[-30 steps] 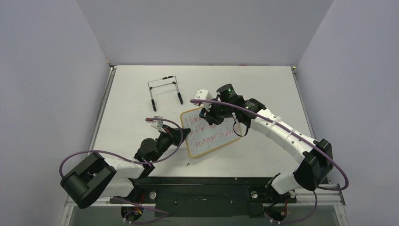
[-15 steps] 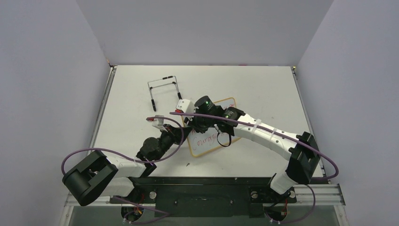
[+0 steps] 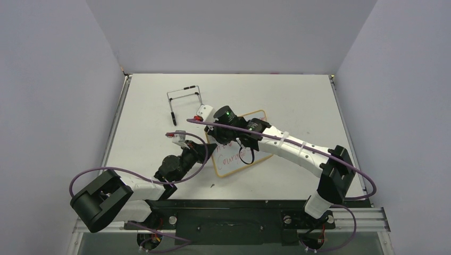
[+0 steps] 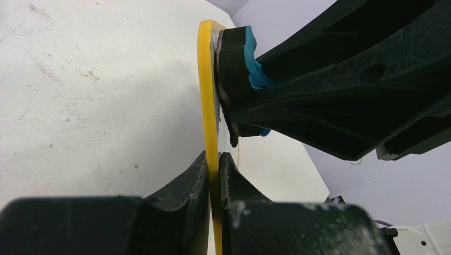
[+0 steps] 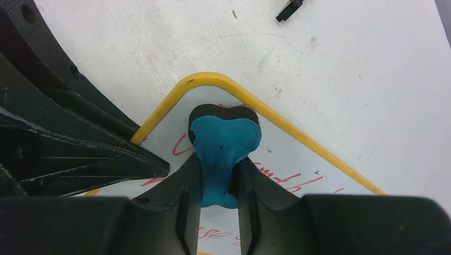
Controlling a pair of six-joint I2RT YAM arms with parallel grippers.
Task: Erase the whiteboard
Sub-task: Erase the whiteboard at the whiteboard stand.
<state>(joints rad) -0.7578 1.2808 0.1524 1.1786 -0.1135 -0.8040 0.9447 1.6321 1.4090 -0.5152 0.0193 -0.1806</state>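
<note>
The whiteboard [image 3: 234, 159] is found at the middle of the worktop [image 3: 298, 101], its yellow frame pinched by the closed left end effector [image 4: 214, 159], apparently so that it is steadied against wiping. The blue eraser [image 5: 220, 143] is clamped in the closed right end effector [image 5: 218, 166] and pressed near a corner, beside red writing

Silver wire stand [image 3: 184, 88] on white table [image 3: 298, 95]
</note>
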